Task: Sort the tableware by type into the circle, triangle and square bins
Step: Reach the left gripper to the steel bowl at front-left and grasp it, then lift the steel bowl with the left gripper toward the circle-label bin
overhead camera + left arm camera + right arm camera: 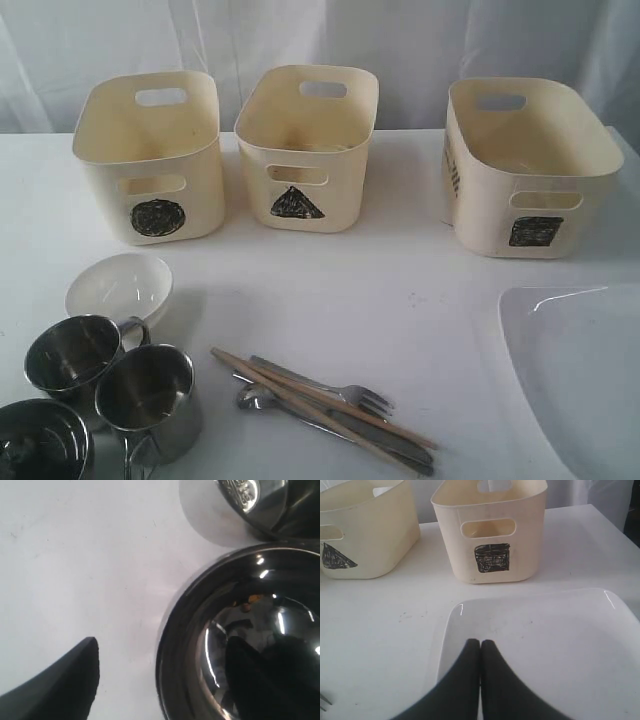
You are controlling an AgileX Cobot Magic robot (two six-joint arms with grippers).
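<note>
The mugs (148,398) are mirror-bright steel. The bins (100,190) look like matt cream plastic, the chopsticks (290,385) plain wood, the plate (585,380) glossy white.

Staged test set-up, lab-like. Plain white surface (400,290); white curtain (300,35) draped as a backdrop across the top of the frame. Three matching cream tubs in a row: circle bin (105,195), triangle bin (350,185), square bin (480,205). Each has a hand-scribbled black shape on its front. Steel mugs (148,400) grouped at lower left.
</note>
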